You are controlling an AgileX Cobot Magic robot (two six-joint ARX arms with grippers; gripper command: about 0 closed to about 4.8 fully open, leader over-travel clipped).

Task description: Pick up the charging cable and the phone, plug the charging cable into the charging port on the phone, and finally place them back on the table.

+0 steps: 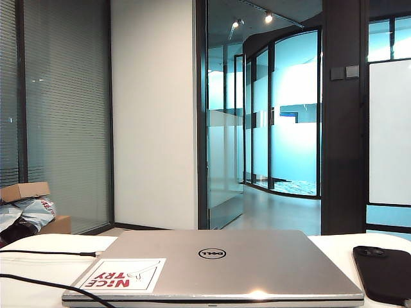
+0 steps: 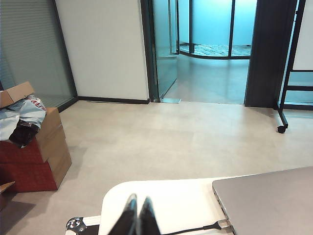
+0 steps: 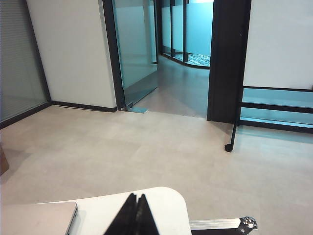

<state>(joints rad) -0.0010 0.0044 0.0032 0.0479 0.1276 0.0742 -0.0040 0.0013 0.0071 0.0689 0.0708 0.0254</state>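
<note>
Start-pose moment, nothing grasped yet. Left end effector (image 2: 138, 218) hangs over the table's (image 2: 186, 200) left far corner, fingers nearly together, empty. Right end effector (image 3: 136, 215) sits over the right far corner, fingers pinched closed, empty. Both point outward level with the floor beyond, likely a parked pose before any reach.

The phone (image 1: 385, 273) lies flat near the table's right edge, just beside the laptop (image 1: 218, 266), back side up with the camera bump toward the far edge. Matte black slab, rounded corners, low profile; probably needs a pinch across its narrow sides.

The laptop is closed, brushed silver lid, red-and-white sticker at its near left corner, and takes up the middle of the table, so the task things get pushed to either side of it.

Two thin black cables run on the left part of the table. One lies straight toward the laptop's left edge (image 1: 45, 253) and ends in a small pale tip right at it, so judged the charging cable. The other cable (image 1: 58, 285) curves nearer the front edge. In the left wrist view a cable with a silvery plug (image 2: 215, 226) meets the laptop's side; it looks to be the straight one.

Table is plain white, smooth, rounded corners. Cable is limp and thin, so the tip will need holding close to the connector.
</note>
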